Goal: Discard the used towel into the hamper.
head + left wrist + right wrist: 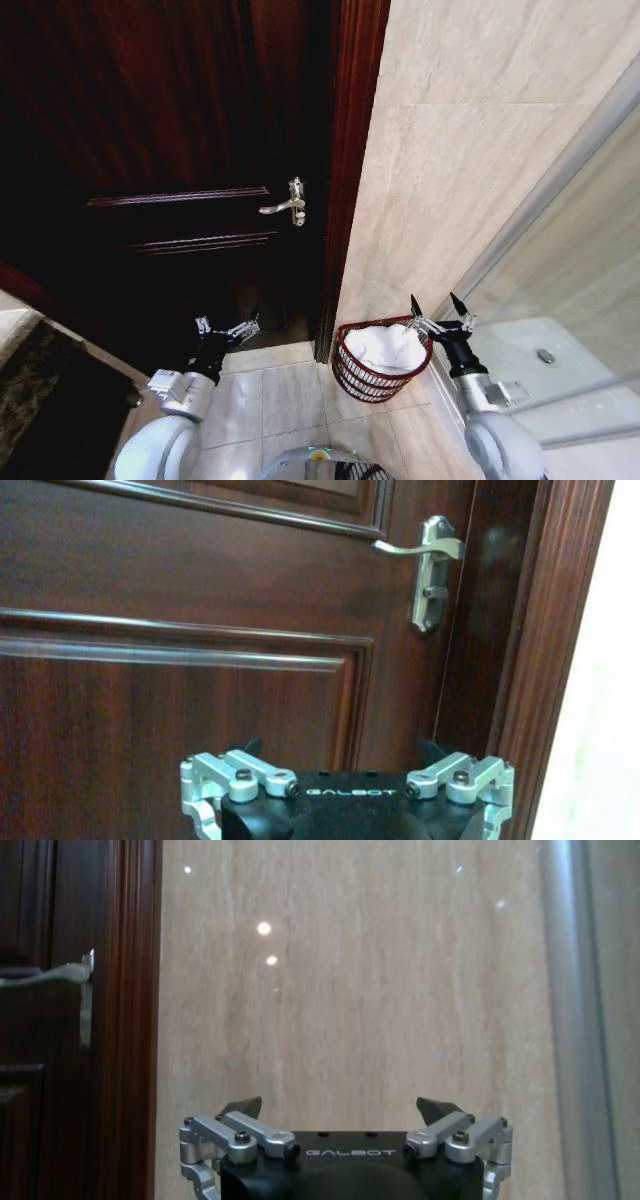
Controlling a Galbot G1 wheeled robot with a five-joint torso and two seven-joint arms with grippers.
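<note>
Head view shows a big dark door (170,150) and a tan tile wall (470,150). Down on the floor (290,400), in the corner by the door frame, sits the hamper (380,378). A white towel (385,347) lies inside it, so the job looks done. The right claw (441,308) is just beside the rim, spread wide and holding nothing. The left claw (228,328) waits near the door, spread wide too. A small silver handle (285,206) is on the door.
</note>
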